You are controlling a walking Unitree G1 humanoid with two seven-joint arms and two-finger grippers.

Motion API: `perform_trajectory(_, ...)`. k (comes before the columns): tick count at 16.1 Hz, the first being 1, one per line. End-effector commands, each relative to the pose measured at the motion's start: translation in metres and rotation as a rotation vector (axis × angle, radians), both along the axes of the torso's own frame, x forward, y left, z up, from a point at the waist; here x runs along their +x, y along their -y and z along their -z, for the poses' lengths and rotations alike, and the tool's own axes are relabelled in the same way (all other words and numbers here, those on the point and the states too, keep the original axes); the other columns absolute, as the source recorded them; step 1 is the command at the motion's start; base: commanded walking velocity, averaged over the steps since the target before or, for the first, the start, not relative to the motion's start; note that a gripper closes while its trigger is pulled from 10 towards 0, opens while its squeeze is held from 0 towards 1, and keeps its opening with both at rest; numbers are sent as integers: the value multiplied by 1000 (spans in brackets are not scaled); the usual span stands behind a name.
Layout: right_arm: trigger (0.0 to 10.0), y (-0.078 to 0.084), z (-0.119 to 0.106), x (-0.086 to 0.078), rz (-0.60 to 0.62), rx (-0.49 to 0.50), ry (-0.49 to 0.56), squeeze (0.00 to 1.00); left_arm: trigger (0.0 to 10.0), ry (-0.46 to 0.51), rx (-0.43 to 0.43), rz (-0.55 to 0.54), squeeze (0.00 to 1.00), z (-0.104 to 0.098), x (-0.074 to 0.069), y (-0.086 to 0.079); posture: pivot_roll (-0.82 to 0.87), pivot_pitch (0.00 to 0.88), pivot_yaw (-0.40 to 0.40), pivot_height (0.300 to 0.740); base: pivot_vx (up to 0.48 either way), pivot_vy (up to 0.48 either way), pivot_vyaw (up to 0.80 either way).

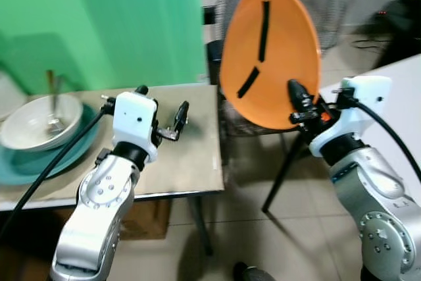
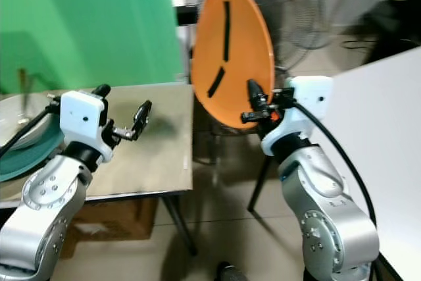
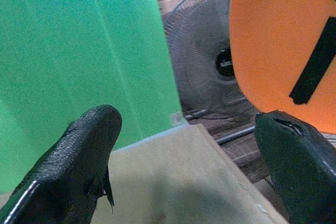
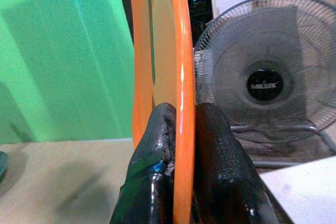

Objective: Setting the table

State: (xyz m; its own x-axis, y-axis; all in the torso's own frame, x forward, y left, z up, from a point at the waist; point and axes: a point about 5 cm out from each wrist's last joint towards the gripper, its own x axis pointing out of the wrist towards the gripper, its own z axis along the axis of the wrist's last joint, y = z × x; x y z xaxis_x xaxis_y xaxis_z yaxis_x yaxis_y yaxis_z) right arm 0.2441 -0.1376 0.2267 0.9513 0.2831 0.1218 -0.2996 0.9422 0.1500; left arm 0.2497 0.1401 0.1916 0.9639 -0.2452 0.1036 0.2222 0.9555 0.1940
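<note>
Right gripper (image 1: 304,106) pinches the rim of the orange plate (image 1: 270,51) — fingers (image 4: 212,145) clamped one each side of the edge, seen clearly in the right wrist view. Plate is held upright, edge-on, in the air past the right end of the table (image 1: 191,156), in front of a fan (image 4: 268,82). Two black strips mark its face.

Left gripper (image 1: 164,113) hovers over the table, fingers spread, holding nothing.

On the table's left end: a white bowl (image 1: 39,123) with a utensil in it, sitting on a teal plate (image 1: 66,156).

Risks, as judged:
- Grip is on the rim only, so the plate could pivot or slip out when tilted flat.
- Swinging it toward the table could clip the table edge or the left gripper — both near its path.
- Setting down too close to the edge could leave it overhanging.
</note>
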Motion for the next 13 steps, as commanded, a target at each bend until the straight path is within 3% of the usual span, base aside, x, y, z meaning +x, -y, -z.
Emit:
perform_trajectory(1,10000,-3,-12,-5,-17,0,85,0,10000,-3,10,-31,0,0,-4,-3,-107,0,40,740,0,0,-800)
perform_trajectory(6,10000,-6,-4,-3,-17,-28,83,0,10000,2,18,-87,0,-2,-11,-11,-67,0,8,740,0,0,-800)
perform_trajectory(13,10000,-8,-3,-3,-8,-17,96,0,10000,7,-12,-86,0,-7,-11,-7,-69,0,18,740,0,0,-800)
